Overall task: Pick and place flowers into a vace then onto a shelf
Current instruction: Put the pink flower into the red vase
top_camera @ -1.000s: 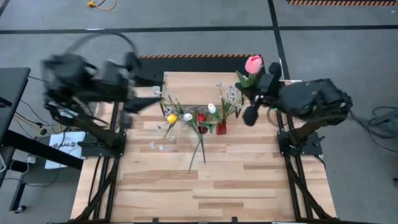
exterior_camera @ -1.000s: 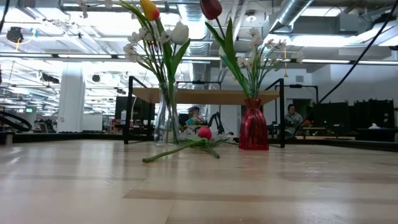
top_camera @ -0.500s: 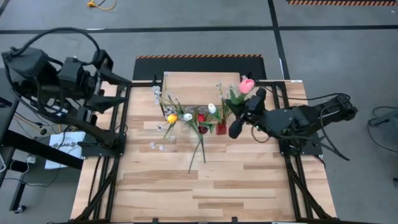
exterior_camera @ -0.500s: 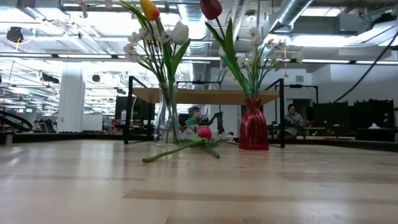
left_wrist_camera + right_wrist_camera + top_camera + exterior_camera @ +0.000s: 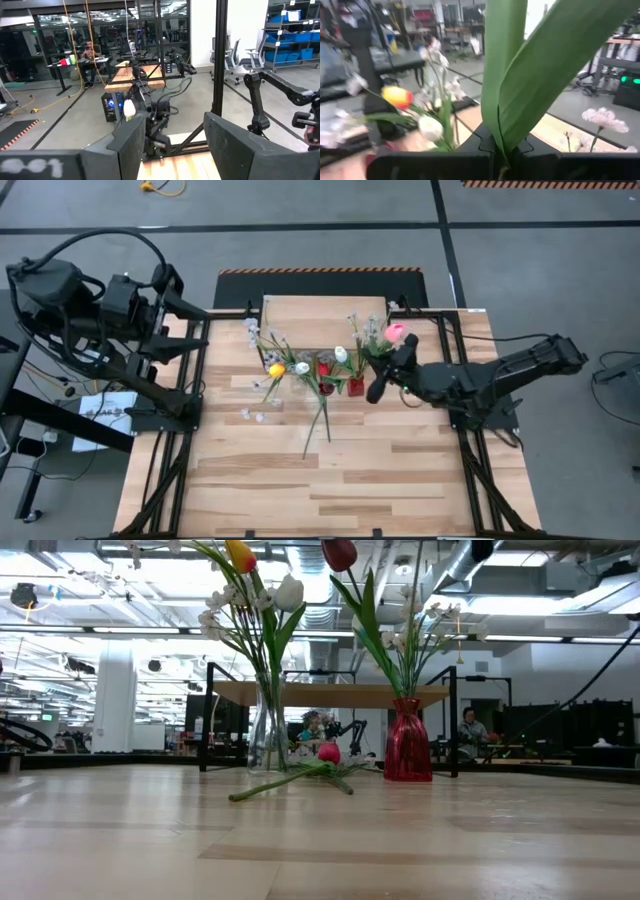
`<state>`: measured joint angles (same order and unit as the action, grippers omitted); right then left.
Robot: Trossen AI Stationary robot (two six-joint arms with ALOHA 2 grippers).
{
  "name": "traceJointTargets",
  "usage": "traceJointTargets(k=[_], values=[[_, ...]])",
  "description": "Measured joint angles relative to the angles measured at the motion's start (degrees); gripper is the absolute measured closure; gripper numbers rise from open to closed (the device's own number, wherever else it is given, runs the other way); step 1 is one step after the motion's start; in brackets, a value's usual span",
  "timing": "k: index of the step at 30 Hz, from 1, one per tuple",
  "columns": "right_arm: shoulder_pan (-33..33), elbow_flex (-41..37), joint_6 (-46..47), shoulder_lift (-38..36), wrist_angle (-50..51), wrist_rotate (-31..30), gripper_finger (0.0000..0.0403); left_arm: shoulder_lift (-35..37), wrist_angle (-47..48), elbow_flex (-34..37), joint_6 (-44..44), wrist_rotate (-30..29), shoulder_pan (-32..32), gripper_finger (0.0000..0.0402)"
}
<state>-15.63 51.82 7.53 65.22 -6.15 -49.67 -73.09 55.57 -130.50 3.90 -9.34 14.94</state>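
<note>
Your right end effector (image 5: 383,377), clamped on the pink tulip (image 5: 396,333) at frame centre, should lower the stem straight into the red vase (image 5: 355,387).

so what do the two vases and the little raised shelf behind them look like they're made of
Tall clear vase: looks like glass, transparent, the stems show through it. Squat red vase: glossy and translucent, probably coloured glass, possibly plastic. Small raised shelf: pale wood-look board, matte, on thin black legs that look like metal.
</note>
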Motion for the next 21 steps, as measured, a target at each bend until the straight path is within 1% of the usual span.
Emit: traceJointTargets(k=[5, 9, 17, 21], values=[[3.13, -0.16, -0.42, 2.67, 0.24, 0.26, 0.0403, -0.55, 0.02, 0.02, -0.91, -0.04, 0.0, 0.0209], [4.81, -0.13, 1.42, 5.1, 1.69, 1.35, 0.0403, -0.77, -0.16, 0.02, -1.57, -0.17, 0.0, 0.0209], [5.28, -0.12, 3.08, 9.36, 1.81, 1.69, 0.0403, -0.91, -0.13, 0.04, -1.81, -0.39, 0.0, 0.0209], [5.06, -0.12, 5.95, 11.81, 2.9, -2.43, 0.0403, -0.98, -1.21, 0.04, -1.84, -0.39, 0.0, 0.0209]])
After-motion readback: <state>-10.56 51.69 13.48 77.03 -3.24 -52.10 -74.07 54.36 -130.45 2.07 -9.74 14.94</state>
